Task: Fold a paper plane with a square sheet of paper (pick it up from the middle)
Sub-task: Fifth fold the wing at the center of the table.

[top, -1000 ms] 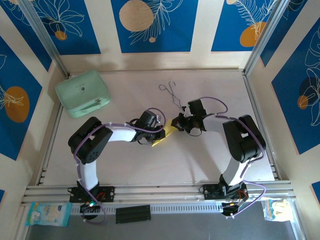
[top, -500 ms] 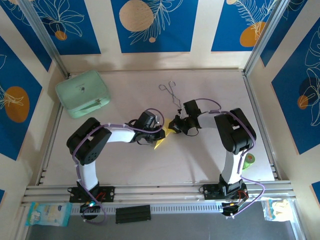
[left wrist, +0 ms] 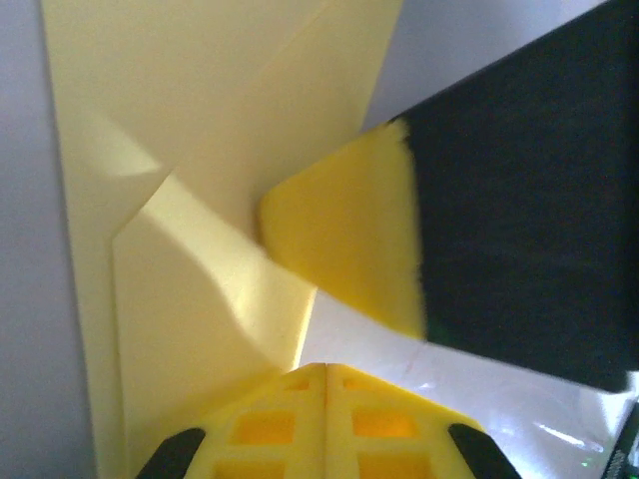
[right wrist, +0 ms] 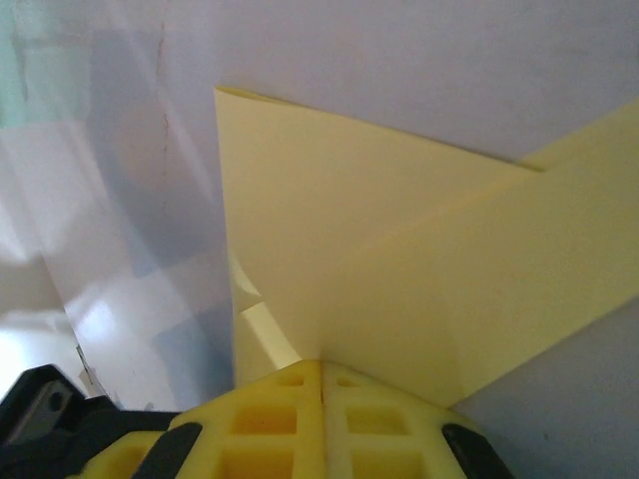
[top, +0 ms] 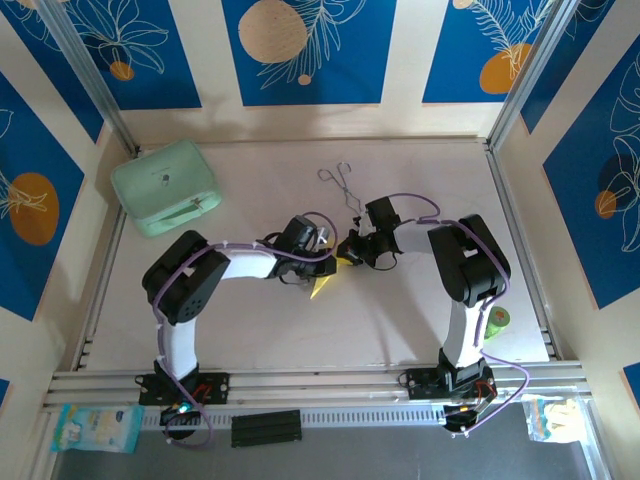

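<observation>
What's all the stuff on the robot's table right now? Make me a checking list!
Surface: pale wooden table.
Job's things: yellow paper, folded and creased, between the two grippers.
Clutter: mint-green case far left; metal tongs far middle; small green thing by the right arm.
Grippers: left gripper and right gripper both shut, tips at the paper; grip unclear.
Cables: purple cables along both arms.
Surroundings: blue leaf-pattern panels.

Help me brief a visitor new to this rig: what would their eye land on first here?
The bright yellow paper, creased into angled flaps, lies mid-table with the shut left gripper and right gripper both nosed down at it from either side. Next come the mint-green case at the far left corner and the thin metal tongs beyond the arms.
</observation>
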Controlling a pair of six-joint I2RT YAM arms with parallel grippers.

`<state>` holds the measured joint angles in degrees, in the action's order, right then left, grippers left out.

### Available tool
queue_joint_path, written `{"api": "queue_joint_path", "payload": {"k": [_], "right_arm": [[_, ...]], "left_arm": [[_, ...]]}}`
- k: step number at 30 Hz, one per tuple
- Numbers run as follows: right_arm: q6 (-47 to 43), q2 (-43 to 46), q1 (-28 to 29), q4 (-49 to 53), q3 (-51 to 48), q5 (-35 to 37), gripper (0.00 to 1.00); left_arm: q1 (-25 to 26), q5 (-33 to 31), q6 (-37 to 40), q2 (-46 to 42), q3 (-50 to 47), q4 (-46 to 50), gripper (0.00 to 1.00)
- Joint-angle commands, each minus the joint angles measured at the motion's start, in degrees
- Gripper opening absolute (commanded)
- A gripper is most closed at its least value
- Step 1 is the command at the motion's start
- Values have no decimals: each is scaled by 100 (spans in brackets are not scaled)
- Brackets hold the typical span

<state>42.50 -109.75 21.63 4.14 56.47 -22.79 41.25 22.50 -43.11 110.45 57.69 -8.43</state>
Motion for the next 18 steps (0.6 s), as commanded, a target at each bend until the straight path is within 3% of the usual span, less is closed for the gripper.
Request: {"api": "queue_joint_path", "payload": {"k": [1, 18], "right_arm": [[-153, -278, -39, 575, -13, 323, 3], [-244, -620, -52, 1306, 355, 740, 3]], "left_arm": [[-39, 237, 180, 106, -2, 174, 2], [-10, 387, 550, -436, -689, 737, 0]]}}
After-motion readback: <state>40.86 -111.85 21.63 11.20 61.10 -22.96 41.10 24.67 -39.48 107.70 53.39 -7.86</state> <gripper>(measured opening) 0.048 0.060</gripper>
